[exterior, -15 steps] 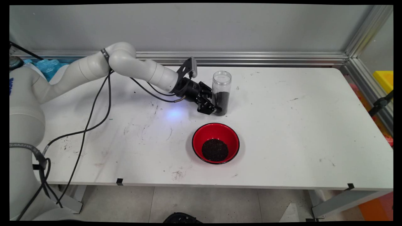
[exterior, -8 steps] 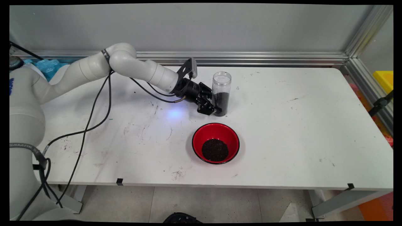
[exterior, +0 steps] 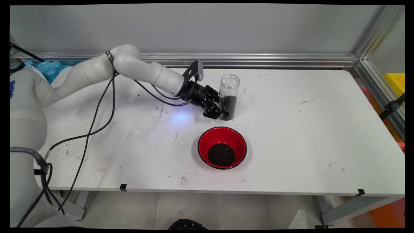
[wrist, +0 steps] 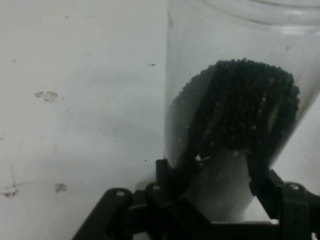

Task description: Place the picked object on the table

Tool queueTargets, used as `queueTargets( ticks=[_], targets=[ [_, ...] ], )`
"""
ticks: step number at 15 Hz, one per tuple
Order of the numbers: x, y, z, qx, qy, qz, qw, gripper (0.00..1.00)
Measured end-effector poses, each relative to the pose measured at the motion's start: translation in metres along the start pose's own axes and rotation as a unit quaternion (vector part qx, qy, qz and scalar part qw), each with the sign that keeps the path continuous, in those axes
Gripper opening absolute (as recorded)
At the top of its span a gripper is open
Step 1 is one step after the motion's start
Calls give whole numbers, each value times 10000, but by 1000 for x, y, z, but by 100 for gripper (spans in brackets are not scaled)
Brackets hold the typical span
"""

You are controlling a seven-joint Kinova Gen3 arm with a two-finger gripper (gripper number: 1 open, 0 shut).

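A clear plastic jar (exterior: 229, 89), open at the top and about half full of black grains, stands at the back middle of the white table (exterior: 291, 129), leaning slightly to the right. My gripper (exterior: 223, 112) reaches in from the left and is shut on the jar's lower part. In the hand view the jar (wrist: 235, 100) fills the right half, and my gripper (wrist: 215, 172) has one black finger (wrist: 257, 170) against each side of it. In front of the jar sits a red bowl (exterior: 222, 139) with a heap of black grains (exterior: 221, 154) in its bottom.
Black cables (exterior: 97, 116) hang from the arm down over the table's left part. An aluminium rail (exterior: 258, 60) runs along the back edge and the right side. Dark scuffs mark the table top.
The jar's top has shifted a little to the right, so it now leans slightly. The gripper has stayed on the jar's lower part, and the bowl has not moved.
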Motion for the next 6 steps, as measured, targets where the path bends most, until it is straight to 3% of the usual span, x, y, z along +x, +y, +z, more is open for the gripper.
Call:
queueTargets(
  ticks=[3,4,6],
  targets=[
    [-1,0,1,-21,-18,4,10000,0],
    [-2,0,1,-31,-29,2,10000,100],
    [-2,0,1,-35,-36,-1,10000,100]
  ],
)
